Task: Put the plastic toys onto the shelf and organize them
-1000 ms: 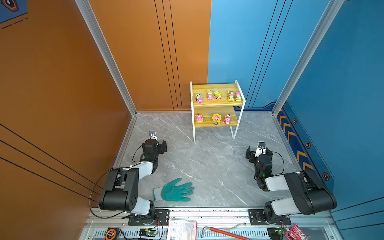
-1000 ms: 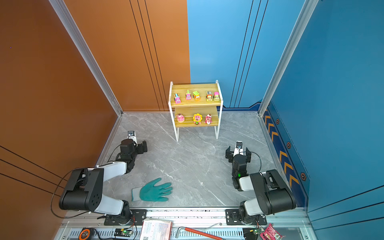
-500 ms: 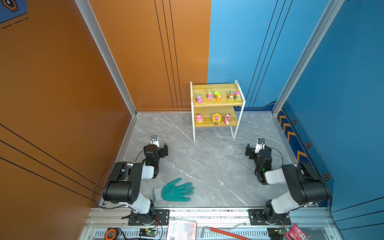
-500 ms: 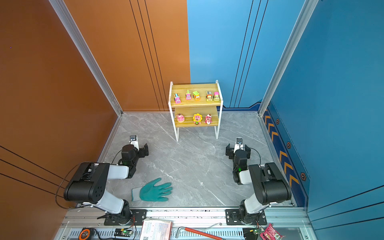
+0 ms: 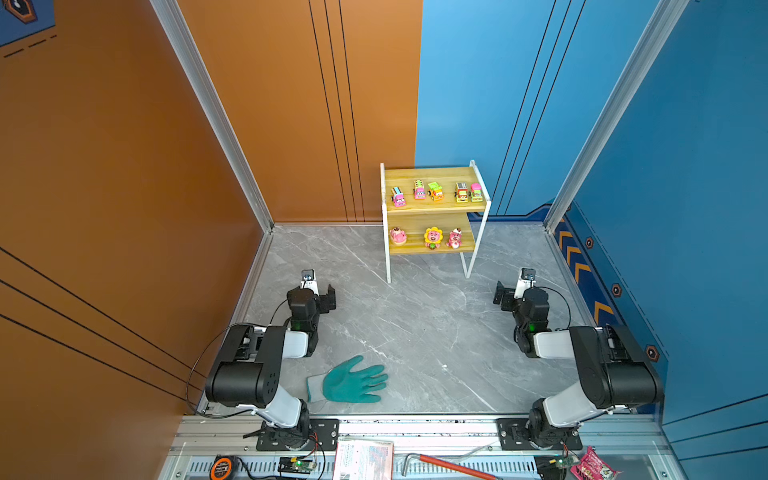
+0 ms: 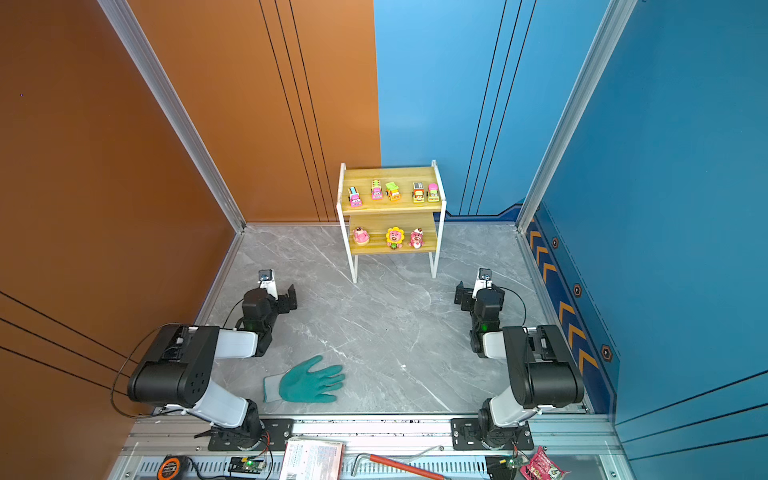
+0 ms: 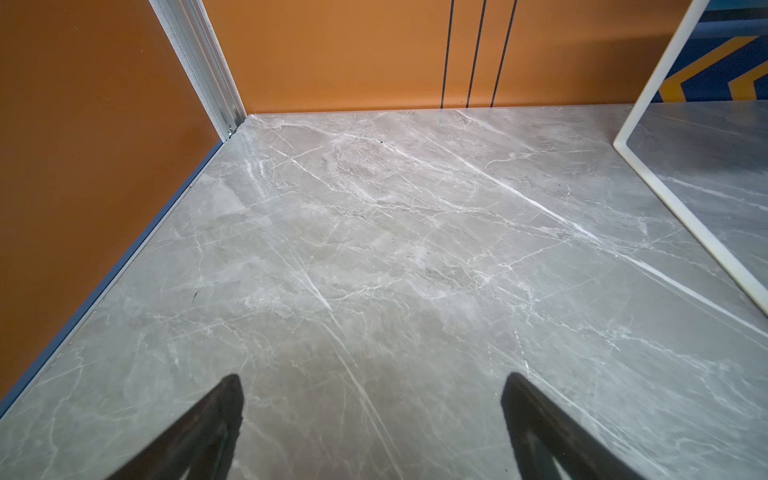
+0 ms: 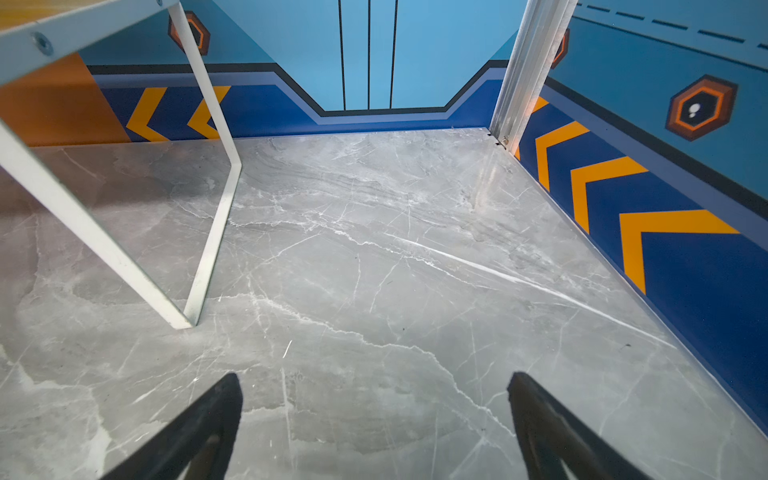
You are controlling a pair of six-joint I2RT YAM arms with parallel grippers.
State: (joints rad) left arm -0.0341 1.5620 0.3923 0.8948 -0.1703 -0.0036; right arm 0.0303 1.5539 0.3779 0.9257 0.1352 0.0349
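In both top views the left arm sits folded low at the lower left, its elbow pulled back over the front rail and its forearm reaching up-frame. The left gripper [image 5: 319, 298] [image 7: 372, 379] hangs just over the grey marble table [image 5: 415, 332]. Its jaws are spread wide with nothing between them; the left wrist view shows only bare marble between the two dark fingers [image 7: 216, 415].

A teal glove [image 5: 353, 380] lies flat at lower centre, near the left arm's base.

The shelf [image 5: 432, 174] [image 6: 390, 172] stands at upper centre against the back wall, well apart from both grippers. All the plastic toys [image 5: 435, 192] are on it: five cars [image 6: 393, 192] in a row on the upper board and three pink bears [image 5: 433, 238] in a row on the lower board.

The right arm mirrors the left at the lower right, folded low. The right gripper [image 5: 512, 296] [image 8: 375, 377] hangs just over the marble near the shelf's right front leg [image 8: 124, 266]. It is wide open and holds nothing.
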